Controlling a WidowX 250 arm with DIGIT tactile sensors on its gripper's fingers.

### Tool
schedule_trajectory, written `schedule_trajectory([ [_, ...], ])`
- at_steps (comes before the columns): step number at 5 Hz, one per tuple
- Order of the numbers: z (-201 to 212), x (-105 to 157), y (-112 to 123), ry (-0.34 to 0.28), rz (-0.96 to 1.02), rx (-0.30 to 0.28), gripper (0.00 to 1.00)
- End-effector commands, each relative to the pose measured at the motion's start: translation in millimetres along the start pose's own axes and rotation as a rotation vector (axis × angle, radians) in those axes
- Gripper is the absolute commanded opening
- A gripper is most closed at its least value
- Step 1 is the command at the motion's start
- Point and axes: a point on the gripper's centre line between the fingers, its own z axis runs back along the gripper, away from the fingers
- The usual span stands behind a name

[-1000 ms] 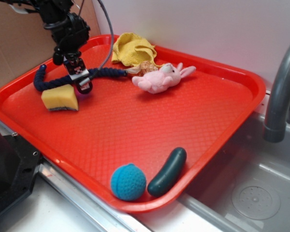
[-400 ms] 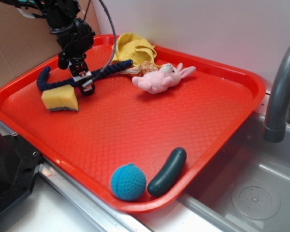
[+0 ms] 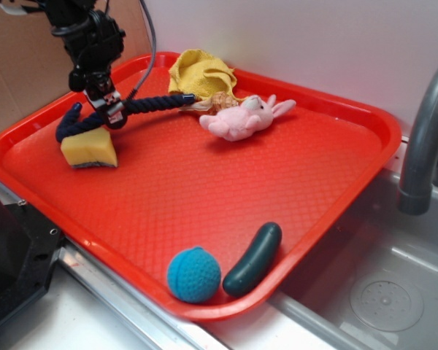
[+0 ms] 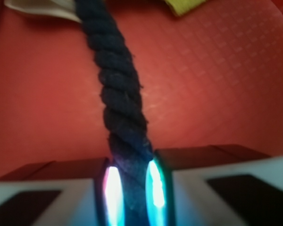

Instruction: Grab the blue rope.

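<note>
One rope, one tool, far left corner of the red tray (image 3: 336, 189). Blue rope (image 3: 150, 104) runs from a hooked end behind the yellow sponge (image 3: 90, 149), up through the tool (image 3: 111, 117), then rightward to a bound end near the yellow cloth (image 3: 201, 73). Tool clenched on the blue rope (image 4: 120, 113) near its middle: wrist view shows the twisted strand pinched between the two lit pads (image 4: 112, 190), no gap on either side. Rope's middle reads as lifted off the tray; whether the ends touch sponge or cloth cannot be told. Right of that, pink plush bunny (image 3: 244, 117) lies just beside the rope's right end. Nearer front edge: turquoise crocheted ball (image 3: 193, 274) and dark green cucumber toy (image 3: 253, 259), side by side, well apart from the action. Faucet (image 3: 423, 138) and sink at far right. Risks, as judged: the rope is soft and round, so it may slide through the pads if raised quickly; a trailing end could snag the cloth or drag the sponge along; an off-centre hold would leave the longer side hanging heavier, pulling the strand out of the pinch.
</note>
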Motion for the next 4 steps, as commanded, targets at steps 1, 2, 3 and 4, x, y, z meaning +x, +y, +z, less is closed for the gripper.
schedule_trajectory([
  [1,86.1,29.7,-57.9,-0.010,-0.002,0.165,0.00],
  [2,135.9,31.1,-81.5,0.016,0.033,0.118,0.00],
  [3,165.1,30.4,-101.5,0.009,0.197,0.114,0.00],
  [4,175.0,26.1,-107.2,0.010,0.225,0.105,0.00],
])
